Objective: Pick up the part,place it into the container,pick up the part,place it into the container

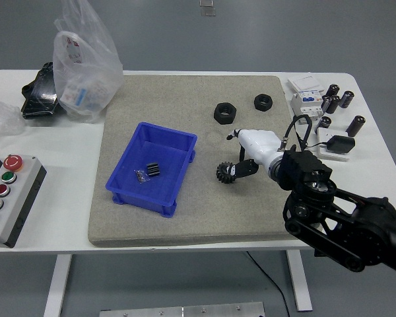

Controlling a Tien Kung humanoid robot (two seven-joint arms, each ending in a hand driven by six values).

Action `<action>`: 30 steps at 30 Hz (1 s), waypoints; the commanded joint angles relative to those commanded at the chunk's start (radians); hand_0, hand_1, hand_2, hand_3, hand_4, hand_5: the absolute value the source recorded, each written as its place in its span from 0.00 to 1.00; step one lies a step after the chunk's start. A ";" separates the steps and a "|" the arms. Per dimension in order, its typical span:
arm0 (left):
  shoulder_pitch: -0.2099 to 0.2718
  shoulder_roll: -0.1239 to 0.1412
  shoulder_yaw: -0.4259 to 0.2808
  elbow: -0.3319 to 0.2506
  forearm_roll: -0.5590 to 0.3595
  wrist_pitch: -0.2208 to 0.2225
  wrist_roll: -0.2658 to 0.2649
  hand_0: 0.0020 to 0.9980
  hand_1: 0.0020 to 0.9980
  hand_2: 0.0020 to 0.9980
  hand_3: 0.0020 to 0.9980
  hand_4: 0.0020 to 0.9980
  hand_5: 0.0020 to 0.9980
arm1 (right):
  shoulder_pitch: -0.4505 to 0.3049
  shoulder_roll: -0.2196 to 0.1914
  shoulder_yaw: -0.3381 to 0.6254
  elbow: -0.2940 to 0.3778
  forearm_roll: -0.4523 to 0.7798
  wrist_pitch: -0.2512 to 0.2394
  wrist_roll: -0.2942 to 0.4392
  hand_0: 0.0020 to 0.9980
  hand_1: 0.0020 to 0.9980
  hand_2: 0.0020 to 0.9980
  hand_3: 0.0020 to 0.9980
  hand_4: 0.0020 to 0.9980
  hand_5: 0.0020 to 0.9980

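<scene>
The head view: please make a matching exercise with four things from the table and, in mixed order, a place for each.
Things:
1. small black part
2. black gear
3. control box
4. clear plastic bag

Places:
A. near left edge of the table
B. far left corner of the grey mat
C. inside the blue bin
D. on the mat, just left of the right hand

Pairs: 1-C, 2-D, 3-A, 4-B

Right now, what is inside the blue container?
Inside the blue container lie a small black ribbed part and, beside it, a tiny metallic piece. The rest of its floor is bare. Nothing covers it; the robot hand is off to its right.
</scene>
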 joint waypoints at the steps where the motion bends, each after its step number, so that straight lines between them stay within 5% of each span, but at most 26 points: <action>1: -0.001 0.000 0.001 0.000 0.000 0.000 0.000 0.63 0.52 0.51 0.61 0.69 0.29 | -0.001 0.001 -0.003 -0.001 0.003 0.001 0.000 0.38 0.79 0.86 0.89 0.90 0.42; 14: 0.002 -0.001 0.002 0.000 0.001 0.000 0.003 0.63 0.52 0.51 0.61 0.69 0.29 | 0.011 0.035 -0.029 -0.096 0.034 -0.028 0.000 0.36 0.76 0.82 0.86 0.88 0.42; 15: 0.002 -0.001 0.003 0.000 0.001 0.000 0.003 0.63 0.52 0.51 0.61 0.69 0.29 | 0.012 0.037 -0.033 -0.104 0.041 -0.030 0.000 0.34 0.72 0.76 0.78 0.80 0.34; 20: 0.002 0.000 0.001 0.000 0.001 0.001 0.003 0.63 0.52 0.51 0.61 0.69 0.29 | 0.015 0.048 -0.060 -0.130 0.057 -0.066 0.000 0.34 0.72 0.76 0.78 0.80 0.34; 21: 0.002 0.001 0.000 0.000 0.001 0.001 0.003 0.63 0.52 0.51 0.61 0.69 0.29 | 0.014 0.050 -0.066 -0.132 0.056 -0.079 0.000 0.30 0.63 0.54 0.67 0.50 0.04; 26: 0.002 0.001 0.002 0.000 -0.002 0.000 0.001 0.63 0.52 0.51 0.61 0.69 0.29 | 0.012 0.052 -0.080 -0.140 0.051 -0.107 0.000 0.30 0.63 0.54 0.67 0.50 0.04; 27: 0.002 0.001 0.002 0.000 -0.002 0.000 0.000 0.63 0.52 0.51 0.61 0.68 0.29 | 0.012 0.052 -0.081 -0.141 0.049 -0.110 0.000 0.29 0.60 0.46 0.57 0.48 0.02; 30: 0.003 0.001 0.001 0.000 -0.002 0.000 0.000 0.63 0.52 0.51 0.61 0.68 0.29 | 0.011 0.051 -0.083 -0.140 0.035 -0.126 0.000 0.29 0.60 0.46 0.57 0.48 0.02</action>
